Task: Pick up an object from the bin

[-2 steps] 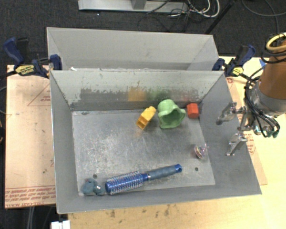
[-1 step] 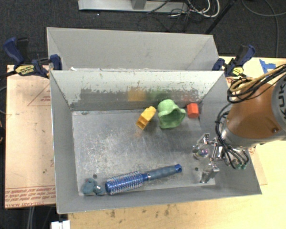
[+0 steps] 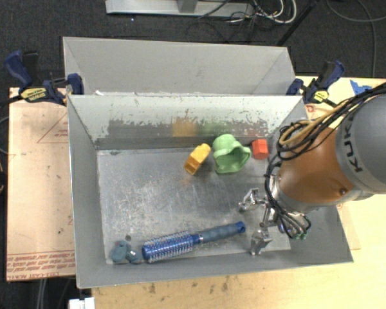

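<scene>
Hovering at the handle end of the blue hairbrush [image 3: 174, 243], the jaws stand spread wide and empty, probably so they could close across that slim handle.

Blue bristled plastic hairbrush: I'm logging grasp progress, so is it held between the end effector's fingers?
No, the blue bristled plastic hairbrush lies flat on the bin floor, beside the open, empty end effector.

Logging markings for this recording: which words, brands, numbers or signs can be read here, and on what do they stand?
"KU": black letters on the arm's grey link, cut off at the picture's edge.
The blue brush, yellow piece, green cup and orange block show no lettering that can be read.
</scene>
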Robot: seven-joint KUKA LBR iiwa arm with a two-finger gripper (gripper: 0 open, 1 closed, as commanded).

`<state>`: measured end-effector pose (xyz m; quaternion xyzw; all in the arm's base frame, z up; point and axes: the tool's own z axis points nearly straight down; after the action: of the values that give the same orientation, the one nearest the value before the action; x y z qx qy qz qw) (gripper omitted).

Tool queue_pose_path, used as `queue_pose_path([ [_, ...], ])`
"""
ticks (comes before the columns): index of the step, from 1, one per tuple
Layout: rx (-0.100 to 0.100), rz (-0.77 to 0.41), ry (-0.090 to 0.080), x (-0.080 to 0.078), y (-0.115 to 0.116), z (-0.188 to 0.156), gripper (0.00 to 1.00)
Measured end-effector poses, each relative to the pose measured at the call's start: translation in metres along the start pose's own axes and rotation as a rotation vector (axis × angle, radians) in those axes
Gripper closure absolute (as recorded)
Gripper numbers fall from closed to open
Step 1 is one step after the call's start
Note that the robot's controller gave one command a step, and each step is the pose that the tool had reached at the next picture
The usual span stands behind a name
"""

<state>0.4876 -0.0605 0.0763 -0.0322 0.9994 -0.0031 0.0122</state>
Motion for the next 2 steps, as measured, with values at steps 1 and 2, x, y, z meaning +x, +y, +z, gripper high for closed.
queue_pose_path([
  [1,-0.005,-0.283,0.001,-0.0071,0.065,-0.0027,0.0],
  [2,-0.009,-0.285,0.01,-0.005,0.0664,-0.0022,1.0],
])
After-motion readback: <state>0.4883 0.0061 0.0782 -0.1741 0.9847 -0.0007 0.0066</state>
